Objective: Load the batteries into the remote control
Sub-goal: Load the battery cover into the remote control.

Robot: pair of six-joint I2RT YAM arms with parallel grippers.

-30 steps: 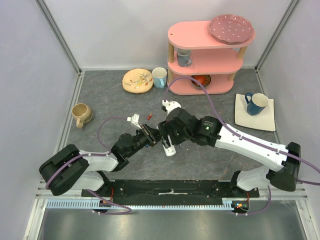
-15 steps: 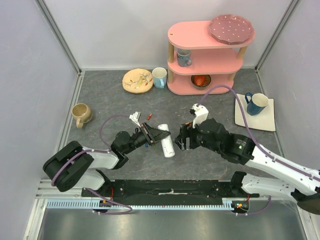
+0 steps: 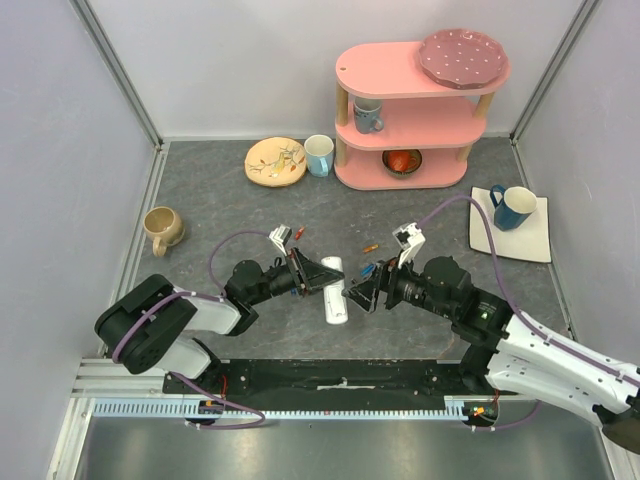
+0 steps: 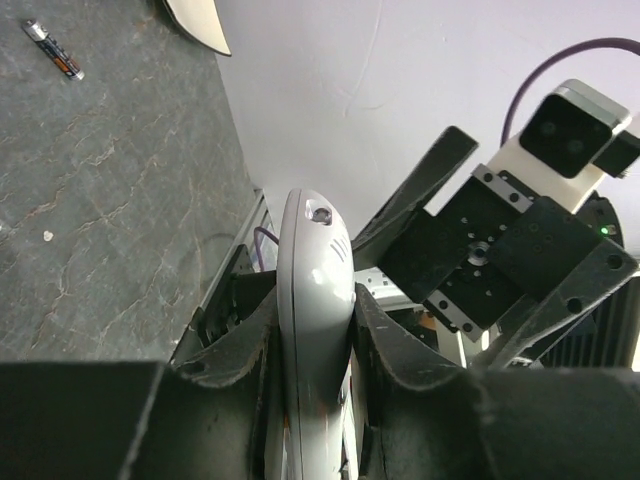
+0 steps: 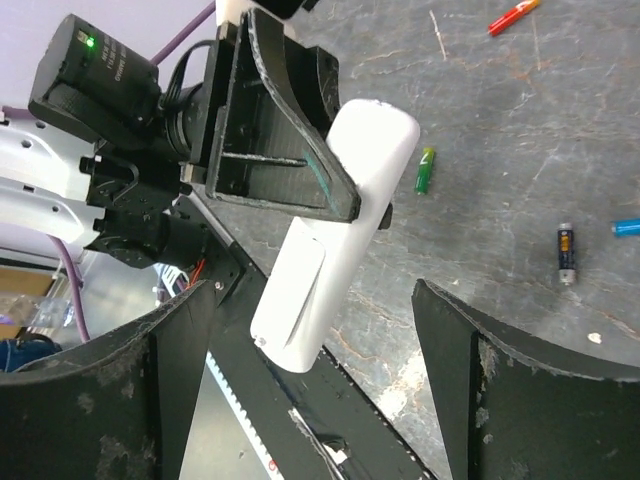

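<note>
My left gripper (image 3: 325,275) is shut on the white remote control (image 3: 335,292) and holds it well above the table. In the left wrist view the remote control (image 4: 312,290) stands edge-on between the two pads. Its plain back faces the right wrist camera, where the remote control (image 5: 335,235) hangs from the left fingers (image 5: 290,130). My right gripper (image 5: 330,400) is open just right of the remote, touching nothing. Loose batteries lie on the table: a green one (image 5: 426,170), a dark one (image 5: 567,252), a blue one (image 5: 626,227), an orange-red one (image 5: 515,15), and a red one (image 3: 298,232).
A pink shelf (image 3: 420,110) with crockery stands at the back. Next to it are a flowered plate (image 3: 275,160) and a white mug (image 3: 319,155). A tan mug (image 3: 162,228) sits at the left, a blue mug (image 3: 512,207) on a white square plate (image 3: 535,245) at the right.
My right arm has drawn back from over the remote toward the near right, its jaws spreading wider. The left gripper, still gripping the remote, has shifted slightly.
</note>
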